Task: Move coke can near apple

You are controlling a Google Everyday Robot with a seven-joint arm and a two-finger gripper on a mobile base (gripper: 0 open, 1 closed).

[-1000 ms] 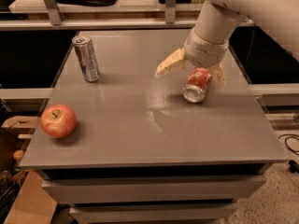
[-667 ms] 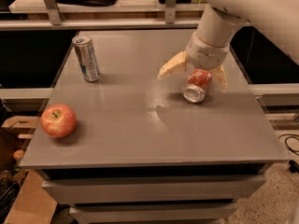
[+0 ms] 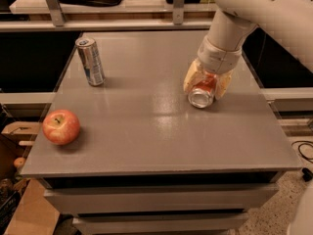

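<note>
The coke can point(image 3: 201, 97) lies on its side on the grey table point(image 3: 146, 131), right of centre, with its silver end facing me. My gripper point(image 3: 205, 88) comes down from the upper right and its two tan fingers point(image 3: 191, 77) press against both sides of the can. The can rests on the table. The apple point(image 3: 61, 127), red with yellow patches, sits near the table's front left corner, far from the can.
A slim silver-and-blue can point(image 3: 90, 61) stands upright at the back left of the table. A shelf with metal posts point(image 3: 53, 6) runs behind the table. Cardboard boxes point(image 3: 19, 131) lie on the floor at the left.
The gripper's fingers were spread wide around the coke can and have closed in against its sides. The can has shifted slightly left; the apple and the slim can have not moved.
</note>
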